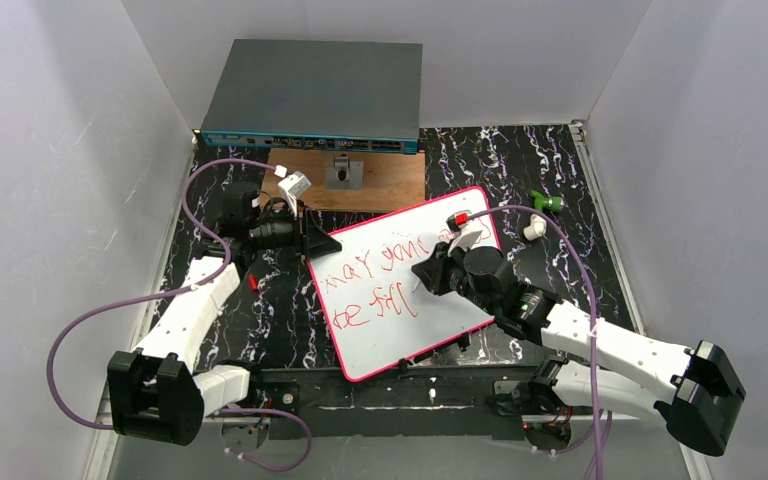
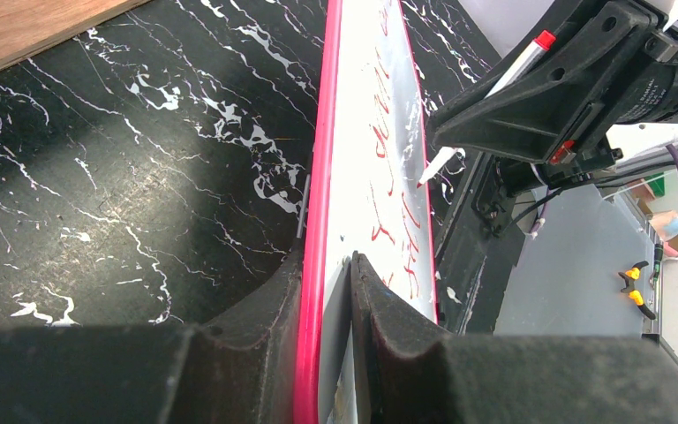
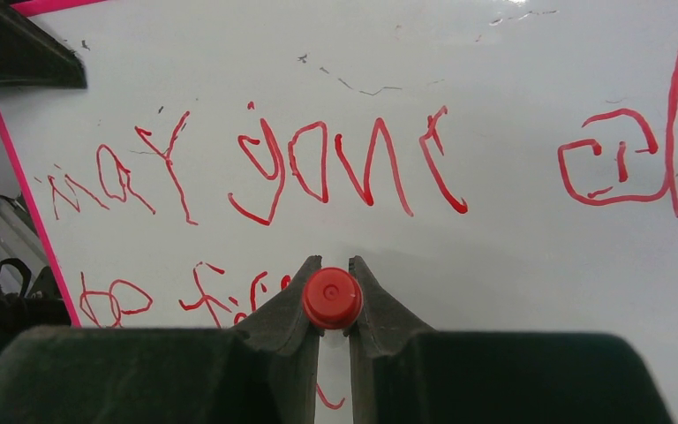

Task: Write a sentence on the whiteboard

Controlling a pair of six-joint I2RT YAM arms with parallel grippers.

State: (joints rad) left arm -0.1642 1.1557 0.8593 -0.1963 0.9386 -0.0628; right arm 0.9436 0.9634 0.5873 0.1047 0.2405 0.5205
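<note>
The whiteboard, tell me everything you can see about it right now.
The whiteboard is a flat white rectangle with rounded corners and a thin pink-red rim, propped up askew above the black marbled table. Two lines of scrawled red writing cross it. The left gripper is shut on its rim near the far left corner. The right gripper holds a red-capped marker over its face.

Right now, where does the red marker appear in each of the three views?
Top external: the marker stands right of centre, above the whiteboard's far corner.
Left wrist: the marker slants at upper right, tip toward the board.
Right wrist: bottom centre, its red end clamped in the right gripper.
Shared landmark: the red sentence.
</note>
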